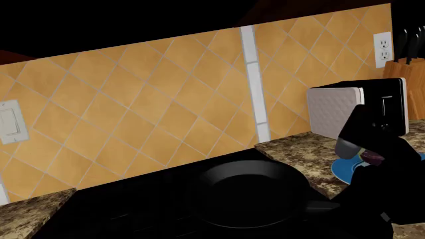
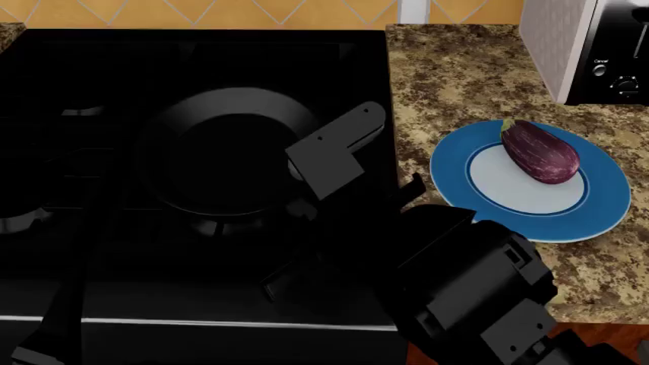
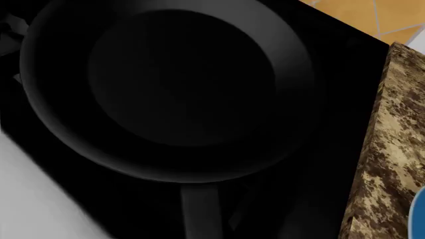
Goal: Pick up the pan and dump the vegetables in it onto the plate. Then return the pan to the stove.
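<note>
Pan (image 2: 228, 152) is held empty above my stove (image 2: 121, 251), its handle (image 3: 199, 211) pointing toward the silver front edge. Eggplant (image 2: 539, 150) lies on the blue-rimmed plate (image 2: 609, 199), which rests on the speckled granite counter (image 2: 446, 76) just beside the stove. A toaster (image 1: 355, 107) stands behind the plate, against an orange diamond-tiled wall (image 1: 153, 104) with a knife block (image 1: 403, 62) in the corner. My right gripper (image 2: 335, 148) holds the pan by its handle; I cannot tell how wide it stands. My left gripper is out of sight.
</note>
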Motion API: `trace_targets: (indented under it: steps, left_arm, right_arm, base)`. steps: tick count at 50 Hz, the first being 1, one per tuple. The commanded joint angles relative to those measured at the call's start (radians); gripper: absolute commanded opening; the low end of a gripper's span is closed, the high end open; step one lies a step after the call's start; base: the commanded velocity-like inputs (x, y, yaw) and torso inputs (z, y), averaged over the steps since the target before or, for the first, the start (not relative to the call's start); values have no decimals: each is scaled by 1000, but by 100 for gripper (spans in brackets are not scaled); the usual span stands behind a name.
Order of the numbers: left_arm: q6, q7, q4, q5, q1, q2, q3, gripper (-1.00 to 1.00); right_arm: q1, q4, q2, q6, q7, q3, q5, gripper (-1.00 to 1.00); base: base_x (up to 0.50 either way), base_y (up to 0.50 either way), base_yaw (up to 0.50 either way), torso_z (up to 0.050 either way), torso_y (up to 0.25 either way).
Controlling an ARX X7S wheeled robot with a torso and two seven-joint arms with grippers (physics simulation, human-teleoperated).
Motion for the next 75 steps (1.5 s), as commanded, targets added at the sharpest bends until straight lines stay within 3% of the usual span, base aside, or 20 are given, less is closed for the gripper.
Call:
trace_targets:
  steps: [1, 30, 31, 55, 68, 75]
  left_arm:
    - [14, -6, 0, 2, 12, -10, -2, 100]
    - [51, -17, -2, 14, 47, -29, 0, 100]
    - [53, -16, -2, 16, 48, -28, 3, 100]
    - [65, -20, -5, 18, 41, -32, 18, 100]
    - [82, -16, -12, 28, 49, -31, 27, 100]
    - [71, -25, -5, 23, 35, -32, 36, 100]
  right_arm:
    - [68, 61, -37, -66, -28, 82, -145, -100]
    - [56, 178, -93, -141, -102, 82, -136, -100]
    - [48, 141, -80, -127, -86, 87, -127, 100]
    - [15, -240, 62, 31, 82, 226, 37, 100]
    - [-145, -689, 219, 86, 327, 379, 191, 100]
    - [-240, -814, 303, 87, 408, 464, 277, 100]
  base:
    - [0, 0, 0, 10, 10]
    - [0, 0, 0, 1, 4]
    - [0, 0, 0, 0, 0]
    - [0, 0, 0, 0, 0]
    - [0, 0, 0, 0, 0]
    - [0, 0, 0, 0, 0]
